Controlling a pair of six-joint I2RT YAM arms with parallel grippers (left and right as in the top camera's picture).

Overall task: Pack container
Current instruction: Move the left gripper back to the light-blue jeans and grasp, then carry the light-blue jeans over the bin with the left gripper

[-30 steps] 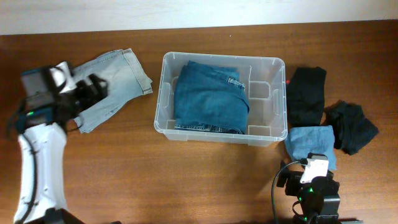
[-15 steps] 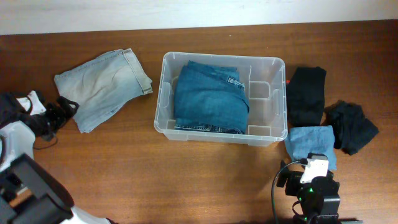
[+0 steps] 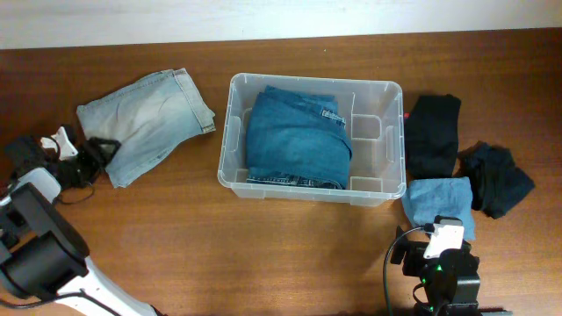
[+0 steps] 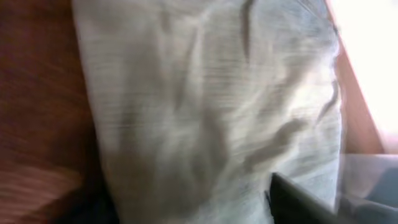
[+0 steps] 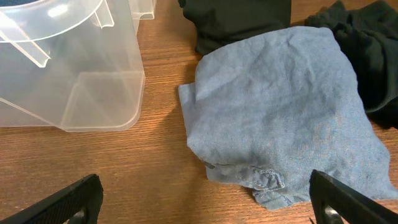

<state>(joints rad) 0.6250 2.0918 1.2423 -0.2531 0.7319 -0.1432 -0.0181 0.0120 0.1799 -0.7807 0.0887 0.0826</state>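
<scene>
The large clear plastic rectangular container [image 3: 379,140] stands mid-way across the brown wooden table [image 3: 263,254]. Folded dark-blue denim jeans [image 3: 294,136] lie inside it, filling its left part. Left of the container, near but apart from it, lies a pale washed denim garment [image 3: 145,123]. Just beside the container's right wall lies a folded black garment [image 3: 432,132], with a crumpled black garment [image 3: 498,178] farther right. A folded light-blue cloth [image 3: 439,204] lies off the container's right front corner, in front of both black garments.
</scene>
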